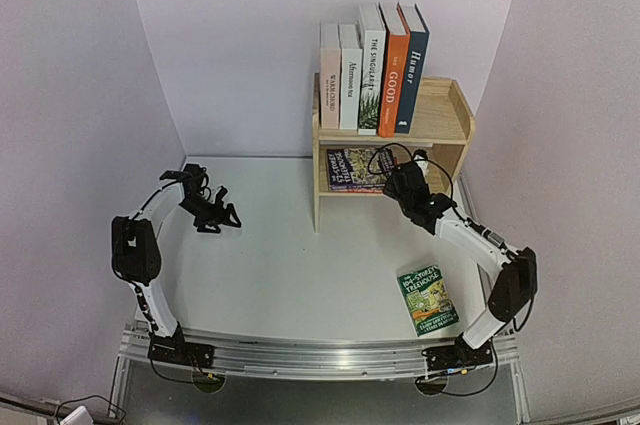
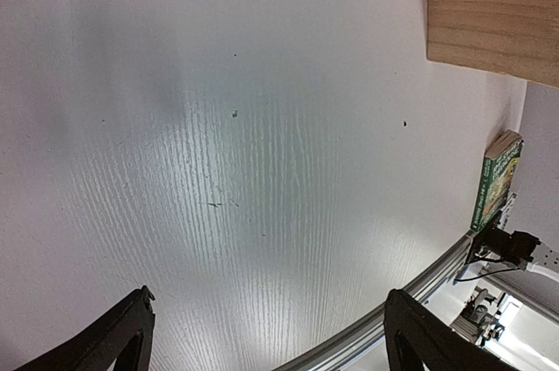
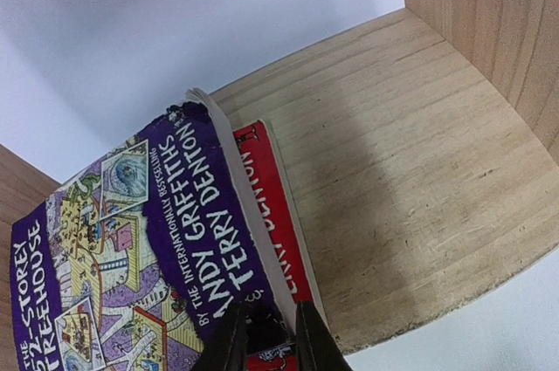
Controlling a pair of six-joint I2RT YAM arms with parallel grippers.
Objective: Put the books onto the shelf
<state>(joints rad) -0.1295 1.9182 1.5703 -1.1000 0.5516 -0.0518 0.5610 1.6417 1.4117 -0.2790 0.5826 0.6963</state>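
Arm (image 1: 470, 235) stretched into shelf (image 1: 455, 110), right jaws narrow by purple book (image 3: 131, 240), hold unclear; left jaws wide, empty.

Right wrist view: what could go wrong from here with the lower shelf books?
The right tool sits at the near edge of the purple book, stacked on the red book; backing out could drag either off the shelf. The green book lies beside the right arm, which might knock it.

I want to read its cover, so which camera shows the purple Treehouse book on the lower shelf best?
The right wrist view: the purple book is close up, its cover art and authors' names readable. The top view shows it small and dim inside the shelf. The left wrist view misses it.
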